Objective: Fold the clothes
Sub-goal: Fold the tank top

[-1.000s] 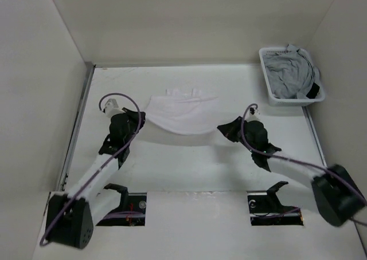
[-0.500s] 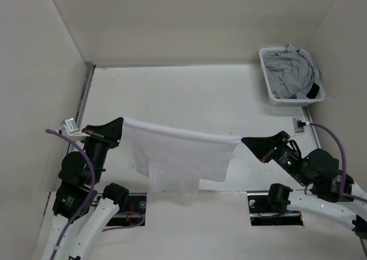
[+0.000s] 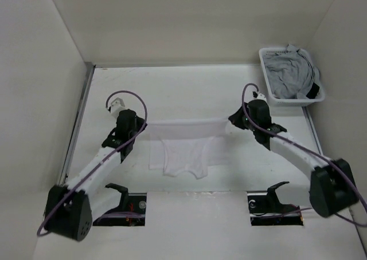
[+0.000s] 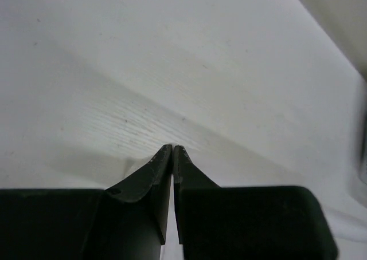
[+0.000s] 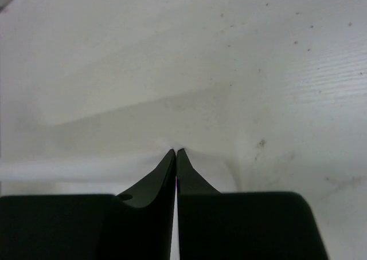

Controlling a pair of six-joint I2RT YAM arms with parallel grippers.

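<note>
At mid-table, one white shirt (image 3: 183, 148) stretches between two grippers. Its top edge runs straight and taut from the left gripper (image 3: 143, 124) to the right gripper (image 3: 228, 122). The rest spreads toward the near edge, narrower than the top, and ends in an uneven hem that dips lowest on the right. Both pairs of jaws are clenched on the shirt, one at each top corner. In each wrist view the black tips meet, with white fabric just beyond them. Bare table (image 3: 183, 88) lies open from the top edge to the back wall, and out past each arm toward the side walls. Below the hem, a strip of table separates it from two dark cutouts (image 3: 127, 205) at the near edge. One white basket (image 3: 265, 77) sits in the far right corner, well apart from the shirt, holding one grey garment (image 3: 289, 71) with a black patch.
</note>
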